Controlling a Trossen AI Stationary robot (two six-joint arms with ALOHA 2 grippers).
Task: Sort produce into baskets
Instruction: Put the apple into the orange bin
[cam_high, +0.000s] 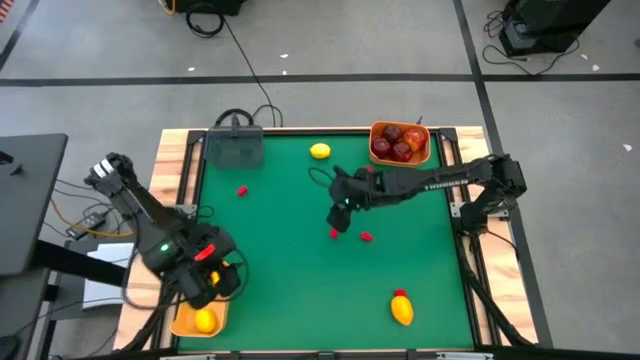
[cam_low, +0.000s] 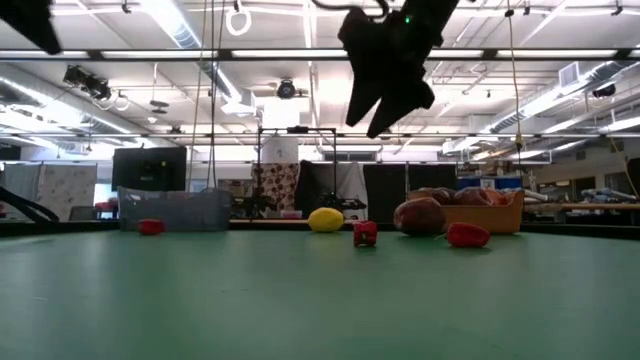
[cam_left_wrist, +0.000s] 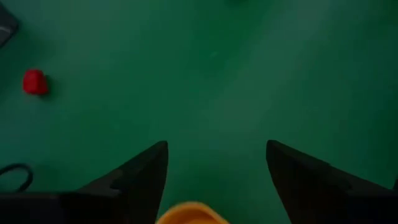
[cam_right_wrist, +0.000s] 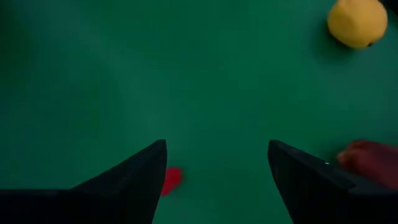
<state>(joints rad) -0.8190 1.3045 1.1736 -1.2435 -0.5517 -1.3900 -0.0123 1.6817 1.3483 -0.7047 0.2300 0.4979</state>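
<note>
Both grippers stand open and hold nothing. My left gripper (cam_high: 215, 282) hovers over the table's near left corner, at the rim of an orange basket (cam_high: 185, 322) that holds two yellow lemons (cam_high: 204, 320); the rim (cam_left_wrist: 189, 213) shows between its fingers. My right gripper (cam_high: 340, 216) hangs above mid-table, over a small red bit (cam_right_wrist: 171, 179). A second red bit (cam_high: 366, 237) lies just beside it. Another lemon (cam_high: 320, 151) lies at the far side. The far-right orange basket (cam_high: 378, 128) holds several dark red fruits. The grey tray (cam_high: 235, 150) stands at the far left.
A lemon (cam_high: 402, 311) with a red bit against it lies near the front right. One more red bit (cam_high: 242, 190) lies left of centre, also in the left wrist view (cam_left_wrist: 35, 82). Wide green table lies bare between the arms. Cables run past the tray.
</note>
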